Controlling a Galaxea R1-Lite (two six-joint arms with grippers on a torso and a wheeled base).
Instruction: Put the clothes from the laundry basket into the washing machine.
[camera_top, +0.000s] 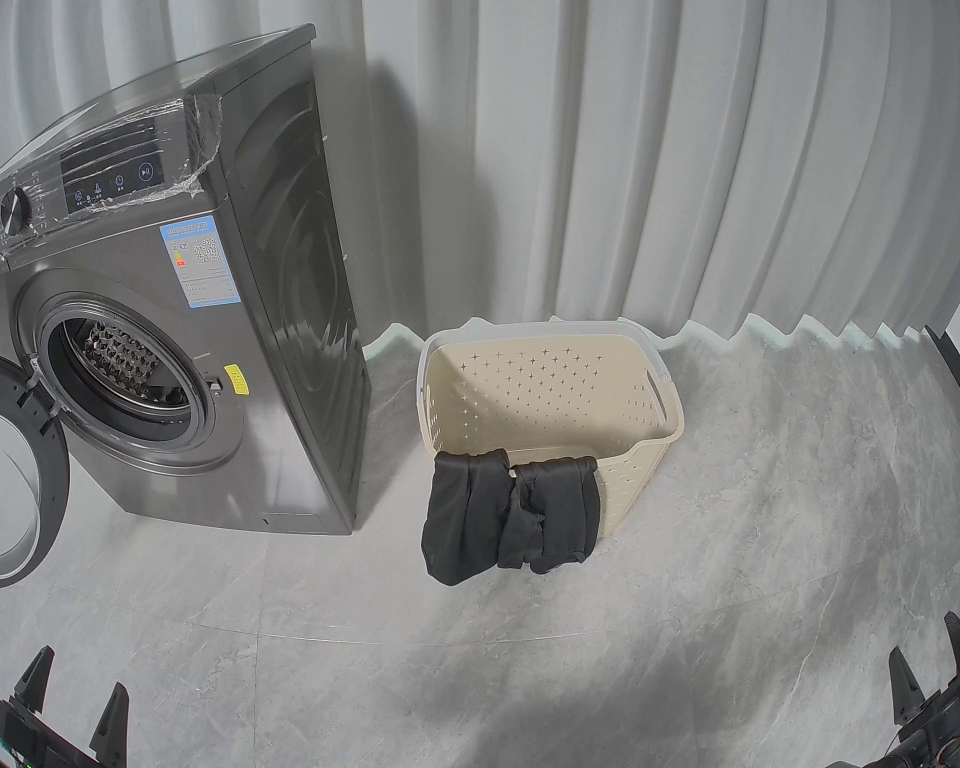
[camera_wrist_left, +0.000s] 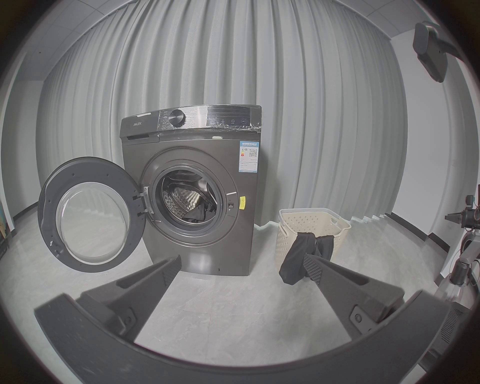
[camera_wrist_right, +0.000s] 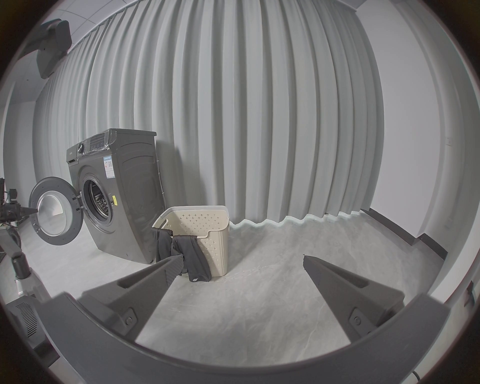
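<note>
Clothes (camera_top: 510, 512) drape over laundry basket (camera_top: 640, 455) rim, hanging down.

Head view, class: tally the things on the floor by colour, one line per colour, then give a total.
Grey: 1, the washing machine
Cream: 1, the laundry basket
Black: 1, the clothes bundle draped over the basket's front rim
Total: 3

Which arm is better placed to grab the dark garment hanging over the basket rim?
Probably left. The left gripper and right gripper are both open and similarly far from the garment, but the washing machine stands on the left.
</note>
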